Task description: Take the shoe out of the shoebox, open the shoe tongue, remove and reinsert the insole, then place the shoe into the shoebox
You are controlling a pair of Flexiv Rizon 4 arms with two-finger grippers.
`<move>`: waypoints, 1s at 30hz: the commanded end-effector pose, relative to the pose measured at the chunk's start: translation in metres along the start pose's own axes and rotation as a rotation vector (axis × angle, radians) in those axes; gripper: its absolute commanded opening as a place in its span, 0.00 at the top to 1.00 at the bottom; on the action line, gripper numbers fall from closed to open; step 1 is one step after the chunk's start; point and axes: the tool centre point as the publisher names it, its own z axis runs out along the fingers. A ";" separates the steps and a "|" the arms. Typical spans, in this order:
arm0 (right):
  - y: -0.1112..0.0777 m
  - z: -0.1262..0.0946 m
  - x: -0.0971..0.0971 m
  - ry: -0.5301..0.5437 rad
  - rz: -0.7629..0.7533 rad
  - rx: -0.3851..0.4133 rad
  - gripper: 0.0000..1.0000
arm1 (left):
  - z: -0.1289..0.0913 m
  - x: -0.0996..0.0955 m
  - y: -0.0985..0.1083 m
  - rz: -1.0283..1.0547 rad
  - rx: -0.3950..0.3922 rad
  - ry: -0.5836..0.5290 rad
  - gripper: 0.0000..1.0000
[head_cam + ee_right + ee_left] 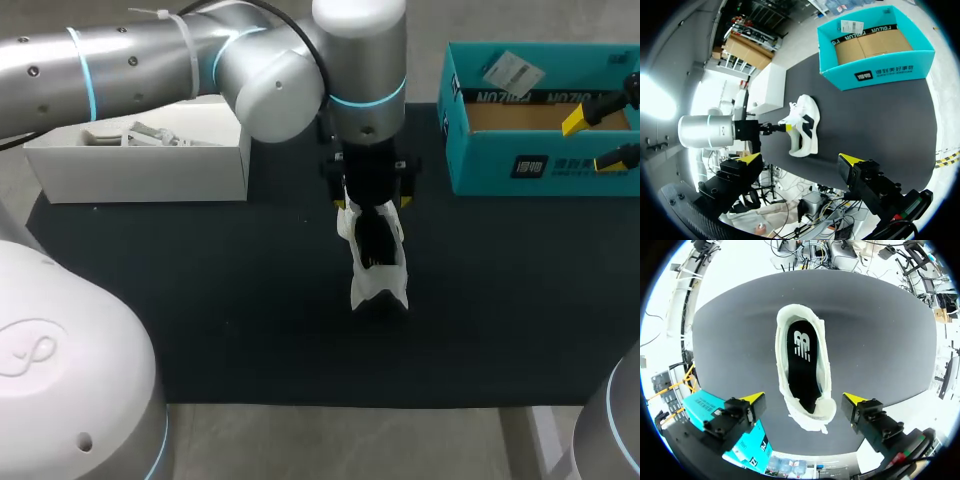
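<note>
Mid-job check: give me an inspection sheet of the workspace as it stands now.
Surface: black mat.
Job's things: white shoe upright on the mat, black insole inside; teal shoebox open, no shoe in it.
Clutter: white box holding small white items.
Grippers: left gripper open above the shoe; right gripper open, apart from the shoe.
Cables: a black one along the arm, tangles off the table.
Surroundings: shelving, cardboard boxes and equipment around the table.
</note>
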 end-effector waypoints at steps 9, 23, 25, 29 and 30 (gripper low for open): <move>0.000 0.000 0.000 -0.002 0.002 0.000 0.00 | -0.010 0.000 0.049 -0.022 -0.071 0.033 1.00; 0.000 0.000 0.000 -0.002 0.002 0.000 0.00 | 0.022 0.018 0.056 -0.067 0.036 0.066 1.00; 0.000 0.000 0.000 -0.002 0.002 0.000 0.00 | 0.025 0.020 0.051 -0.064 0.060 0.063 1.00; 0.000 0.000 0.000 -0.002 0.002 0.000 0.00 | 0.024 0.021 0.038 -0.062 0.095 0.042 1.00; 0.000 0.000 0.000 -0.002 0.002 0.000 0.00 | 0.023 0.022 0.034 -0.069 0.101 0.040 1.00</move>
